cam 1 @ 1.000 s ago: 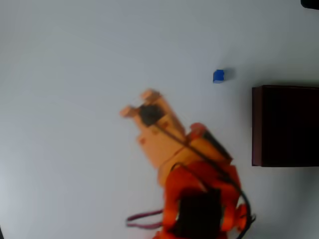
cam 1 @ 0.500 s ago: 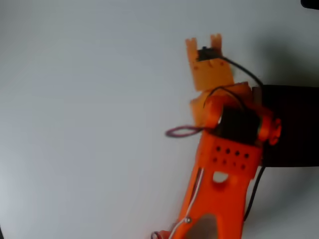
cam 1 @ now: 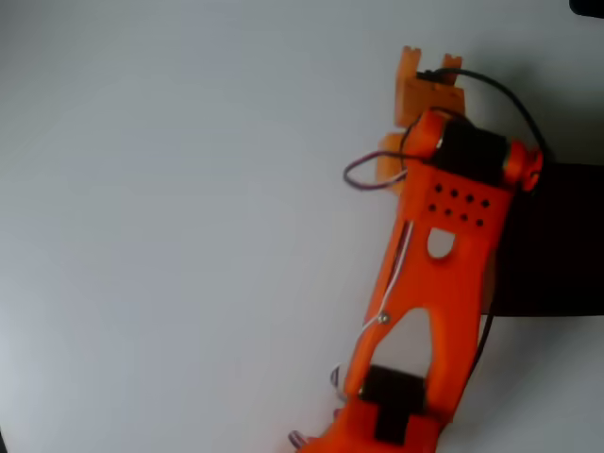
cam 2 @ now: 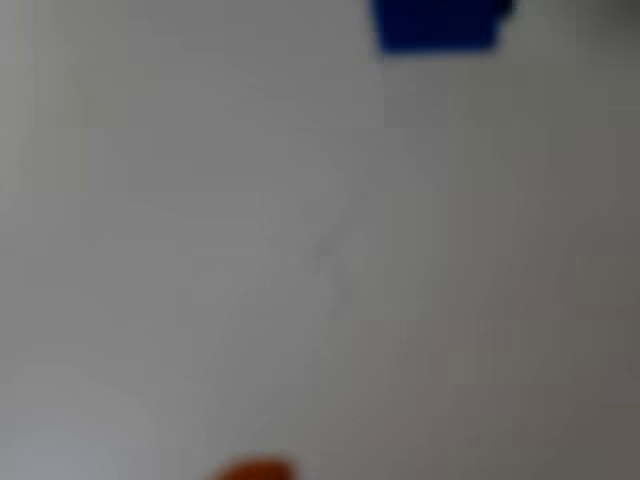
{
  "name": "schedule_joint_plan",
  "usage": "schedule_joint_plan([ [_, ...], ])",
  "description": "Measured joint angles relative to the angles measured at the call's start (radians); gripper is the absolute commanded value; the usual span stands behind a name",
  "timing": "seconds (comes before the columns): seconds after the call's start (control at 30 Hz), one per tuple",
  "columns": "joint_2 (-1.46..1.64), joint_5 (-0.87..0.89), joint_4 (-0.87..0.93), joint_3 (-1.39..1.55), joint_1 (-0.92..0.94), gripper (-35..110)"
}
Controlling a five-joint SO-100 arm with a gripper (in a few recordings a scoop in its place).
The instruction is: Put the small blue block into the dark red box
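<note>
One small blue block (cam 2: 438, 25) on tabletop (cam 1: 170, 226), top of blurred wrist view, untouched. Fingers (cam 1: 429, 64) slightly spread beside dark red box (cam 1: 557, 241). Risk: descending off-centre, nudging block away instead of straddling it.

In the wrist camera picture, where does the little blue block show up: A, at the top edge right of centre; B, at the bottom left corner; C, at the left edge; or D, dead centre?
A: in the wrist view the blue block sits blurred at the top edge, right of centre, on the pale table.
</note>
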Motion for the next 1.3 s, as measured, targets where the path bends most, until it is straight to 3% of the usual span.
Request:
schedule_joint_plan([
  [0.17, -0.075, 0.066, 0.043, -0.135, 0.011, 24],
  [0.63, -0.114, 0.178, 0.044, -0.166, -0.049, 24],
  [1.3, -0.322, 0.060, 0.044, -0.407, -0.051, 25],
])
